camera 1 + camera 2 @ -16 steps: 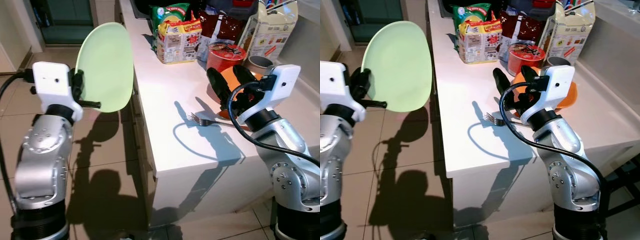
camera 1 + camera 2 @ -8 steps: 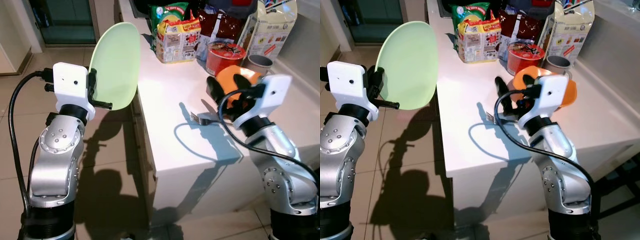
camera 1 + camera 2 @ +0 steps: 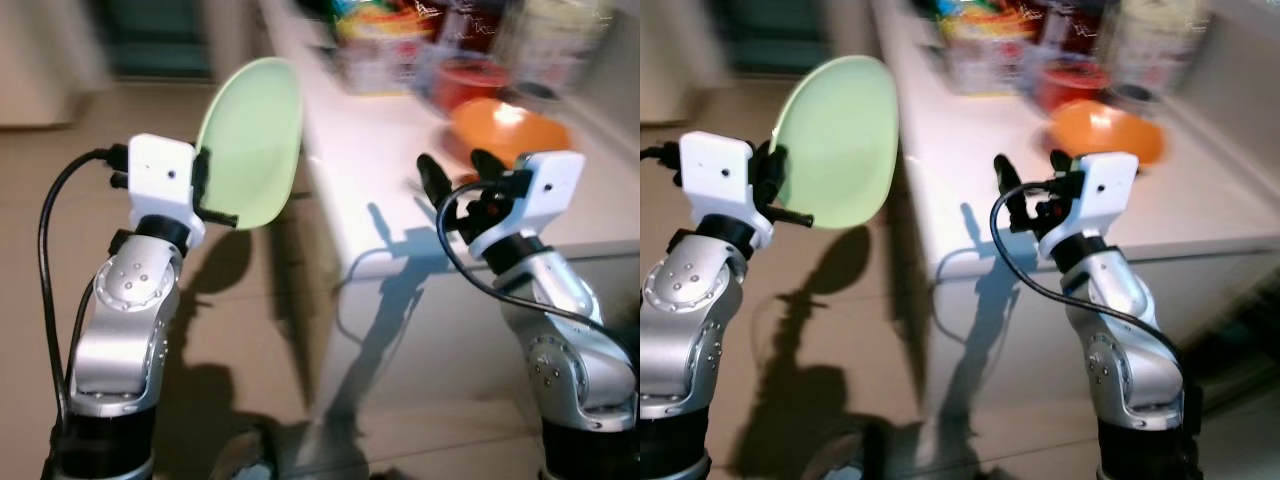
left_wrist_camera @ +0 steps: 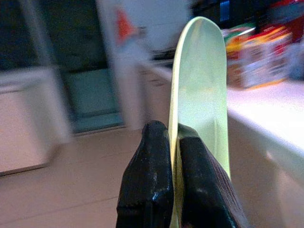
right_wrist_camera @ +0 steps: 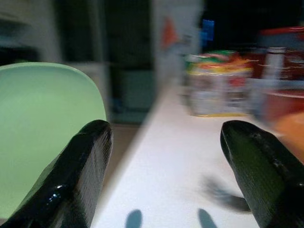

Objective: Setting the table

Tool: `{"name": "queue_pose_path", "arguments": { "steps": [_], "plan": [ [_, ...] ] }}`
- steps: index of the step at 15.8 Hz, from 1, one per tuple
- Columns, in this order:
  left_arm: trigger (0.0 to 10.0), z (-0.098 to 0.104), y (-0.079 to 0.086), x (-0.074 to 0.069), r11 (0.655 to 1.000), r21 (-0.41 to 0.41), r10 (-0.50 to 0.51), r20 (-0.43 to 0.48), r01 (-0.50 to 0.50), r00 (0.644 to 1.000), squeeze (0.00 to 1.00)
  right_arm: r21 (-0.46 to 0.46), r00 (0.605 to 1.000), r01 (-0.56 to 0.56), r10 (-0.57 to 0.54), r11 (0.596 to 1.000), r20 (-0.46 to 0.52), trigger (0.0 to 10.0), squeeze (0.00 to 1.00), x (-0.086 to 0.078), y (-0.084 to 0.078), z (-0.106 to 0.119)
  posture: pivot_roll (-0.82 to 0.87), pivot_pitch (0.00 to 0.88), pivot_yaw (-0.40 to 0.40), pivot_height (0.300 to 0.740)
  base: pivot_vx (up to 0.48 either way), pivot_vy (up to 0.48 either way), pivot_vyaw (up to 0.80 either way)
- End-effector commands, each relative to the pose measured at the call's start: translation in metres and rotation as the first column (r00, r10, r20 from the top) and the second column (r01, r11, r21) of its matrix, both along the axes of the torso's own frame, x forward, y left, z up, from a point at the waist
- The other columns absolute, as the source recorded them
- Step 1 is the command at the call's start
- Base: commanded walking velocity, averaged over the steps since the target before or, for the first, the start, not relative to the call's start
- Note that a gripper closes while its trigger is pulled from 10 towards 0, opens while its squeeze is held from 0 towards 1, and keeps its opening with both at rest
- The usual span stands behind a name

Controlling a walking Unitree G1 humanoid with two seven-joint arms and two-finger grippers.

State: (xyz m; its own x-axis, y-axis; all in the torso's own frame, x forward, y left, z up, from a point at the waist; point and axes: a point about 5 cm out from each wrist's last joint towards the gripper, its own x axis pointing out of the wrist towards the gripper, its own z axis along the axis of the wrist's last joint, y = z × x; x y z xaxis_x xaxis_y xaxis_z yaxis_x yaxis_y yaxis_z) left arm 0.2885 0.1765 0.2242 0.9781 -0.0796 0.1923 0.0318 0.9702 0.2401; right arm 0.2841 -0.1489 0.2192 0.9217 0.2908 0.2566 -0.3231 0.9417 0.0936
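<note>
Our left claw [image 4: 173, 183] is clamped on the rim of the green plate [image 3: 250, 145], held on edge over the floor [image 3: 240, 330] just off the table's [image 3: 400, 170] near-left edge; our left wrist view shows both fingers pinching that rim. Our right claw [image 5: 164, 175] hangs wide and empty above the table's near edge. Through blur we see an orange bowl [image 3: 510, 125] and packages [image 3: 985, 50] toward the far edge.
</note>
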Motion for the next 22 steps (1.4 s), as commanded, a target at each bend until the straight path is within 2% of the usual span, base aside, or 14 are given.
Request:
{"name": "queue_pose_path", "arguments": {
  "steps": [1,4,6,8,10,12,13,14,17,18,20,22],
  "plan": [
    [10.0,0.005,0.007,-0.004,1.0,0.021,0.022,0.04,-0.023,0.999,0.0,-0.004,1.0,0.002,-0.002,1.0,-0.004,10.0,0.0,-0.003,-0.001,-0.003,0.01,0.0,-0.034,0.74,-0.364,0.0,0.0],
    [10.0,0.001,0.008,-0.005,0.999,0.047,0.019,0.031,-0.02,0.999,0.0,0.006,1.0,0.006,-0.006,1.0,-0.021,10.0,0.0,-0.003,-0.002,-0.007,0.02,0.0,-0.036,0.74,-0.327,0.0,0.0],
    [10.0,-0.017,0.008,-0.004,0.999,0.008,0.033,-0.032,-0.033,0.999,0.0,0.005,0.999,-0.001,0.001,1.0,-0.041,10.0,0.0,-0.004,0.0,-0.014,0.02,0.0,-0.03,0.74,0.0,0.0,0.0],
    [10.0,-0.046,0.009,-0.006,0.998,-0.036,0.05,-0.122,-0.055,0.991,0.0,-0.01,0.996,-0.02,0.019,1.0,-0.088,10.0,0.0,-0.007,0.002,-0.03,0.02,0.0,-0.027,0.74,0.0,0.0,0.0],
    [10.0,-0.08,0.011,-0.008,0.994,-0.056,0.074,-0.258,-0.092,0.963,0.0,-0.02,0.989,-0.021,0.017,1.0,-0.15,10.0,0.0,-0.009,0.002,-0.051,0.02,0.0,-0.027,0.74,0.0,0.0,0.0],
    [10.0,-0.1,0.007,-0.01,0.997,-0.04,0.053,-0.319,-0.069,0.946,0.0,-0.036,0.98,0.002,-0.01,0.999,-0.201,10.0,0.0,-0.008,0.001,-0.069,0.02,0.0,-0.029,0.74,0.0,0.0,0.0],
    [10.0,-0.113,0.004,-0.01,0.997,-0.049,0.032,-0.334,-0.051,0.942,0.0,-0.065,0.96,0.058,-0.073,0.996,-0.271,10.0,0.0,-0.004,-0.005,-0.096,0.02,0.0,-0.029,0.74,0.0,0.0,0.0],
    [10.0,-0.128,0.007,-0.009,0.997,-0.011,0.072,-0.36,-0.082,0.93,0.0,-0.112,0.938,0.102,-0.133,0.988,-0.321,10.0,0.0,-0.004,-0.012,-0.118,0.02,0.0,-0.027,0.74,0.0,0.0,0.0],
    [10.0,-0.13,0.012,-0.009,0.995,0.022,0.102,-0.305,-0.1,0.947,0.0,-0.164,0.931,0.092,-0.143,0.982,-0.337,10.0,0.0,-0.005,-0.017,-0.13,0.02,0.0,-0.031,0.74,0.0,0.0,0.0],
    [10.0,-0.129,0.013,-0.008,0.994,0.024,0.113,-0.293,-0.11,0.949,0.0,-0.164,0.916,0.074,-0.133,0.984,-0.378,10.0,0.0,-0.007,-0.02,-0.14,0.02,0.0,-0.036,0.74,0.0,0.0,0.0],
    [10.0,-0.133,0.011,-0.005,0.992,0.03,0.125,-0.272,-0.121,0.954,0.0,-0.183,0.902,0.045,-0.118,0.982,-0.415,10.0,0.0,-0.008,-0.023,-0.158,0.02,0.0,-0.038,0.74,0.0,-0.362,0.0],
    [10.0,-0.136,0.01,-0.003,0.991,0.038,0.136,-0.26,-0.13,0.956,0.0,-0.198,0.904,0.05,-0.129,0.979,-0.407,10.0,0.0,-0.005,-0.025,-0.161,0.01,0.0,-0.039,0.74,0.0,-0.465,0.0]
  ]
}}
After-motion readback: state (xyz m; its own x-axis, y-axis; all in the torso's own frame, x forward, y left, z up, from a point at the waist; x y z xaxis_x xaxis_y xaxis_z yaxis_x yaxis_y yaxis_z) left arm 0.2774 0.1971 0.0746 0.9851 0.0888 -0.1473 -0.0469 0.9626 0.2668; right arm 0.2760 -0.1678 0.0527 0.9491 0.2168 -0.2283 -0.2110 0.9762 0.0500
